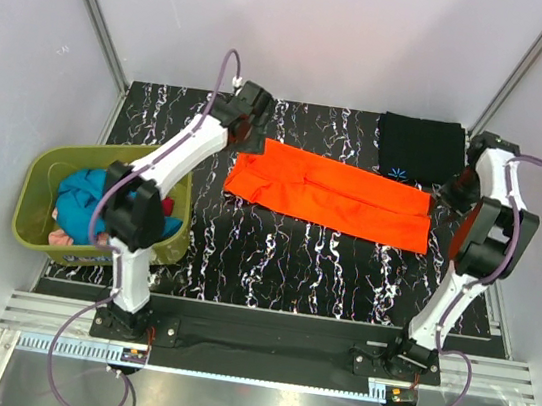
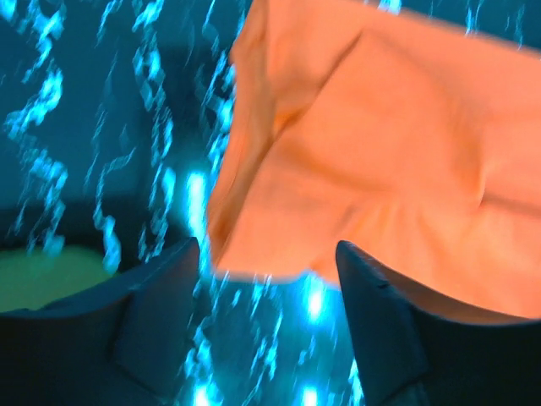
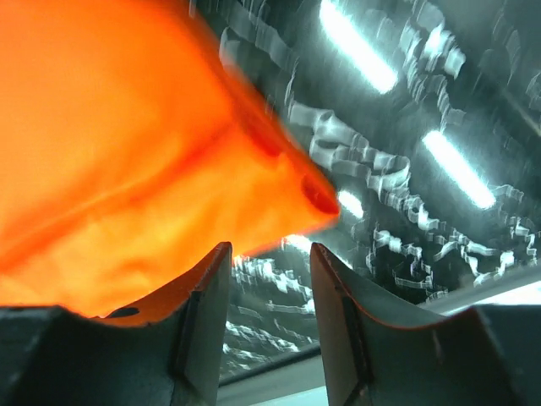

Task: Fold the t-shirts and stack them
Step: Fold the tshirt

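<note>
Both pincers released. Left gripper [image 2: 267, 258] jaws wide apart at the orange t-shirt's [image 1: 332, 197] left corner. Right gripper [image 3: 270, 258] jaws parted at its right end, nothing pinched. Shirt lies as a long folded strip mid-table [image 1: 284, 255]. Black t-shirt [image 1: 420, 148] sits folded just behind.

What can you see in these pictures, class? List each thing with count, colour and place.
orange t-shirt: 1, bright orange, long folded strip, mid-table
black t-shirt: 1, black with light-blue mark, folded, far right
heaped clothes: count unclear, teal, pink, red, in the basket
basket: 1, olive green, left of table
table: 1, black with white veining
left gripper: 1, black, open, strip's left end
right gripper: 1, black, open, strip's right end
</note>
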Available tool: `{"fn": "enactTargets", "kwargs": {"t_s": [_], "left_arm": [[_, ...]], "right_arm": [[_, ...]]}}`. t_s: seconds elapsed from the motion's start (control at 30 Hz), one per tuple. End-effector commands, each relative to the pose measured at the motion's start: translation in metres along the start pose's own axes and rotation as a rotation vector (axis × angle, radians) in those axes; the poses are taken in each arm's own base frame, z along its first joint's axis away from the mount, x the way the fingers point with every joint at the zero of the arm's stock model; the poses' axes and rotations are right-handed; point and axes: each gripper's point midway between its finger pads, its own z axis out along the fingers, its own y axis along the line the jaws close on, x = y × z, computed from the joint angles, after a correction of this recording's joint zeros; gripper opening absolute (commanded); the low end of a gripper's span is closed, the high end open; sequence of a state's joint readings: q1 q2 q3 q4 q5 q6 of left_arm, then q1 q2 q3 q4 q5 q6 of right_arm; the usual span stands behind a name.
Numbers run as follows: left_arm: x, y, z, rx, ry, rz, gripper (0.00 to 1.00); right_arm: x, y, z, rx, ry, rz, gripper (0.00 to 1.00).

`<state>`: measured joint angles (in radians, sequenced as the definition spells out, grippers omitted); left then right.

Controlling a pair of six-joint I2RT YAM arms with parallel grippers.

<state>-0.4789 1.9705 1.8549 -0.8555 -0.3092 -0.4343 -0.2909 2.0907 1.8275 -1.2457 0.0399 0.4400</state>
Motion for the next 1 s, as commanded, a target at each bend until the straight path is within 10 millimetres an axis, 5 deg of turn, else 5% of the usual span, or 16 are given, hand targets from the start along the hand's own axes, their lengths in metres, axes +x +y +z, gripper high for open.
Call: {"fn": "enactTargets", "kwargs": {"t_s": [0.0, 0.1, 0.23, 0.4, 0.57, 0.97], "left_arm": [[0.003, 0.006, -0.042, 0.072, -0.032, -0.01, 0.65], [0.038, 0.004, -0.028, 0.1, 0.08, 0.02, 0.64], [0.054, 0.003, -0.01, 0.089, 0.149, 0.057, 0.66], [0.049, 0.002, 0.016, 0.084, 0.147, 0.039, 0.28], [0.06, 0.008, 0.033, 0.052, 0.189, 0.02, 0.15], [0.076, 0.022, 0.077, -0.01, 0.248, -0.019, 0.06]], "right_arm": [[0.035, 0.023, -0.02, -0.066, -0.053, -0.136, 0.49], [0.065, 0.042, -0.005, -0.106, -0.007, -0.209, 0.49], [0.082, 0.047, 0.011, -0.133, 0.03, -0.229, 0.47], [0.09, 0.046, 0.029, -0.131, 0.066, -0.237, 0.38], [0.087, 0.042, 0.038, -0.102, 0.054, -0.237, 0.17], [0.073, 0.043, 0.043, -0.062, 0.055, -0.246, 0.12]]}}
